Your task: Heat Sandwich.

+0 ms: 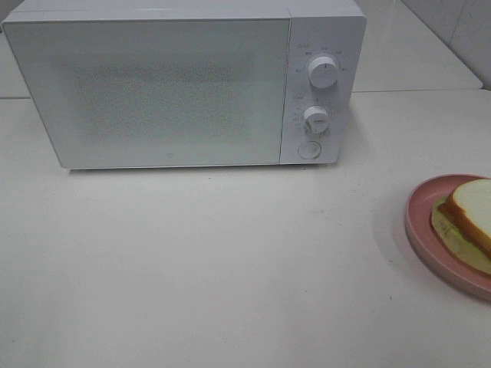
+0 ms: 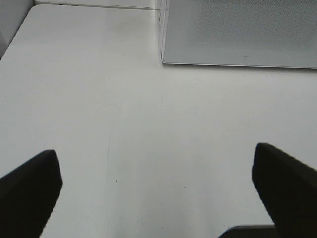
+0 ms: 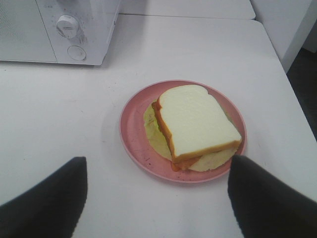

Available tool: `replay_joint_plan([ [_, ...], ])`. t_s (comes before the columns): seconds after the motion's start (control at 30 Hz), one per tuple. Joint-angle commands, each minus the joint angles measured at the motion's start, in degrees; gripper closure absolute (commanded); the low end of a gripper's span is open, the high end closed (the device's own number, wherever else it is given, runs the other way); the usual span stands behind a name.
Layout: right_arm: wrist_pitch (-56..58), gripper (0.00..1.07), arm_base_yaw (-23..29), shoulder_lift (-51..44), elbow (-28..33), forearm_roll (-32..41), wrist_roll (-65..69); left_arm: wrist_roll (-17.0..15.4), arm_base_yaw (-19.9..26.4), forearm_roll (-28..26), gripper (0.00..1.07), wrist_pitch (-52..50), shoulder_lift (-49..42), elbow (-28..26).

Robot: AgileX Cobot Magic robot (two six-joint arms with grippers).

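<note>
The left gripper [image 2: 157, 191] hangs spread wide over the bare white table [image 2: 124, 124], with the microwave [image 2: 237, 32] door shut ahead.

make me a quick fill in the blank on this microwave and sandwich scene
1. The microwave door is ____.
2. The sandwich lies on a round ____ plate.
3. The microwave's front panel carries ____ round knobs above its button.
4. The right end effector holds ____.

Missing words: shut; pink; two; nothing

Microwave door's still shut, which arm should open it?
Left, probably. The left gripper is open and empty, facing the microwave door; the right gripper hovers by the sandwich on its plate.
</note>
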Motion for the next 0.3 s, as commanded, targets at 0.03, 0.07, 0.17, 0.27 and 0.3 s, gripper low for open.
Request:
replay_joint_plan([
  [0.03, -0.6, 0.33, -0.4, -1.3, -0.1, 0.1, -0.3, -0.1, 0.2, 0.1, 0.09, -0.6, -1.0, 0.0],
  [0.07, -0.6, 0.33, -0.4, -1.3, -0.1, 0.1, -0.3, -0.1, 0.2, 0.1, 0.09, -0.6, -1.0, 0.0],
  [0.17, -0.6, 0.33, -0.4, -1.3, -0.1, 0.1, -0.3, -0.1, 0.2, 0.1, 0.09, -0.6, -1.0, 0.0],
  [0.27, -0.6, 0.33, -0.4, -1.3, -0.1, 0.1, -0.3, -0.1, 0.2, 0.1, 0.09, -0.6, -1.0, 0.0],
  [0.3, -0.6, 0.33, -0.4, -1.3, -0.1, 0.1, -0.3, -0.1, 0.2, 0.1, 0.09, -0.6, -1.0, 0.0],
])
